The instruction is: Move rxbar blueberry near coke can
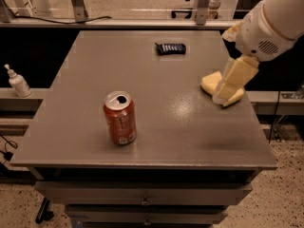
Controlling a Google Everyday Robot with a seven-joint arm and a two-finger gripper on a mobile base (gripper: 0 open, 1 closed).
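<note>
The end effector (227, 93) hangs above the sponge (209, 83); whether it is open, I cannot tell. The rxbar blueberry (170, 48) lies well apart from the coke can (119, 118).

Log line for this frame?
gripper: over sponge, right side | rxbar blueberry: far edge, not grasped | coke can: upright, front-left

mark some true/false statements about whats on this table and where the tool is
1. The coke can stands upright. True.
2. The rxbar blueberry touches the can. False: it lies apart, near the far edge of the table.
3. The tool is at the table's right side, overlapping the yellow sponge in this view. True.
4. The tool holds the bar. False: the bar lies on the table, away from it.
5. The pump bottle stands on the table. False: it stands beside it.
</note>
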